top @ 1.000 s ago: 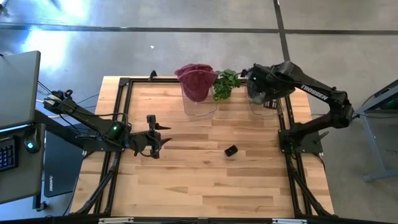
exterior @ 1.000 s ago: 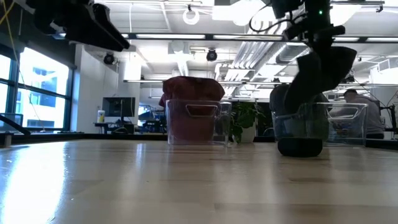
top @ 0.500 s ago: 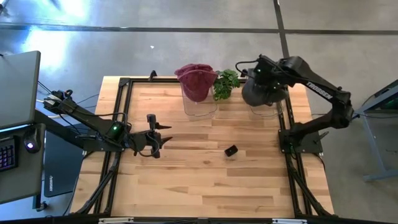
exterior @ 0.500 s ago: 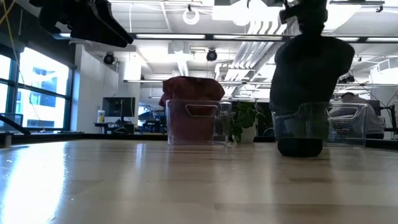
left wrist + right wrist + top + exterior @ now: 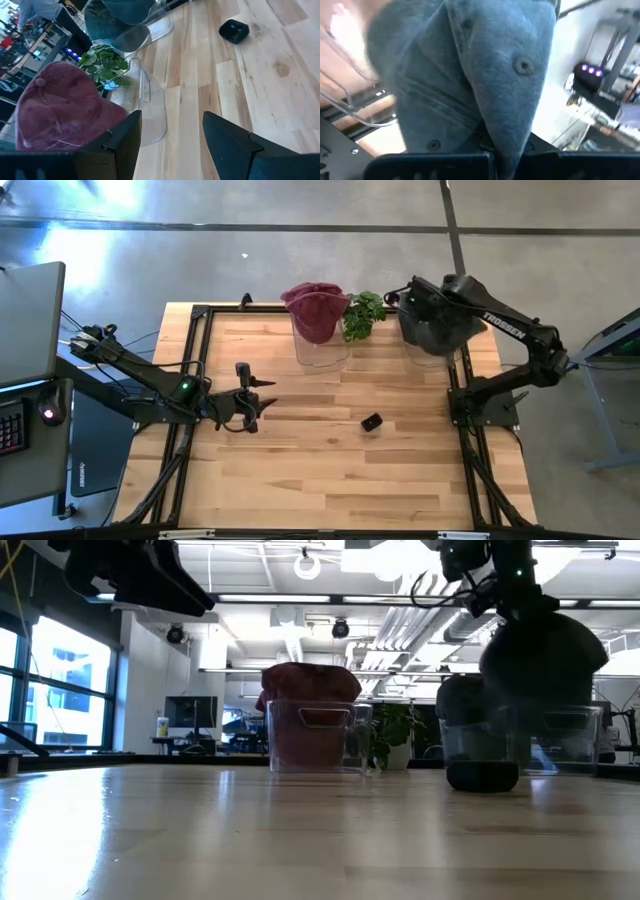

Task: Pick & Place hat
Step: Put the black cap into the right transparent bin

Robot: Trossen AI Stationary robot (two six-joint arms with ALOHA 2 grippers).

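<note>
1. Idle at the tabletop's (image 5: 330, 480) left side: left pincer (image 5: 262, 398), fingers (image 5: 122, 145) partly open and empty, parked clear of the work and aimed across the wood toward the far bins.

2. Further right, at the back edge: maroon hat (image 5: 315, 308) piled in a clear bin (image 5: 322, 348), crown up, apparently already stowed or waiting its turn; small green plant (image 5: 364, 315) just beside that bin.

3. Nearer the front, lying alone on open wood: small black object (image 5: 372, 422), well apart from both arms and seemingly no part of the job.

4. At the far right corner: right pincer (image 5: 416, 302) clamped on a dark grey hat (image 5: 434, 328), fabric pinched in a fold at the crown so the rest hangs loose beneath, as seen from the right wrist.

5. Held aloft above a second clear bin (image 5: 530, 740) in the low view, hat blurred in that frame; probably positioned there for lowering into, or lifting out of, the container. Which one cannot be told.
</note>
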